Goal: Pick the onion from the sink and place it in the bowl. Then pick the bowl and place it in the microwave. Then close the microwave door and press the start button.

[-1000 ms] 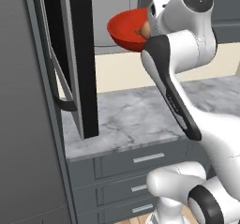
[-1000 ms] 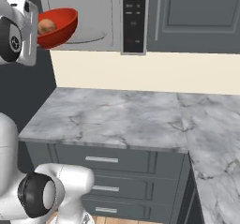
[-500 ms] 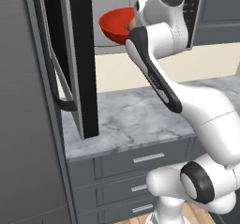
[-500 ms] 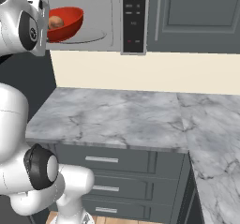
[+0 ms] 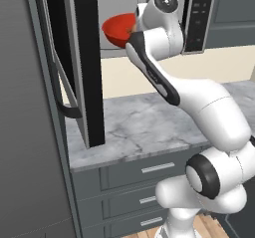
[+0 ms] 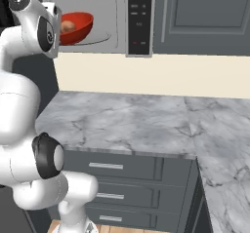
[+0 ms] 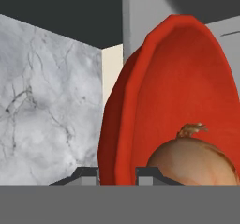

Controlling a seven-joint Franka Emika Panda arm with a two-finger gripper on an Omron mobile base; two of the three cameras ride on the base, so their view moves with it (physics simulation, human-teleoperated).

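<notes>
The gripper [image 7: 117,171] is clamping the rim of the red bowl [image 7: 178,92], one finger sitting on each side of the wall, and is holding it up at the mouth of the open microwave [image 6: 105,17]. The onion [image 7: 194,157] is resting inside the bowl just beyond the fingers, its dry tip pointing away from them, and in the right base view the bowl [image 6: 75,27] is hanging at the front edge of the pale cavity with the onion [image 6: 67,26] showing above its rim. The microwave door [image 5: 82,62] is standing swung wide open to the left of the gripper, its curved handle facing outward, while the marble counter [image 6: 127,122] is lying well below the held bowl [image 5: 119,29].
</notes>
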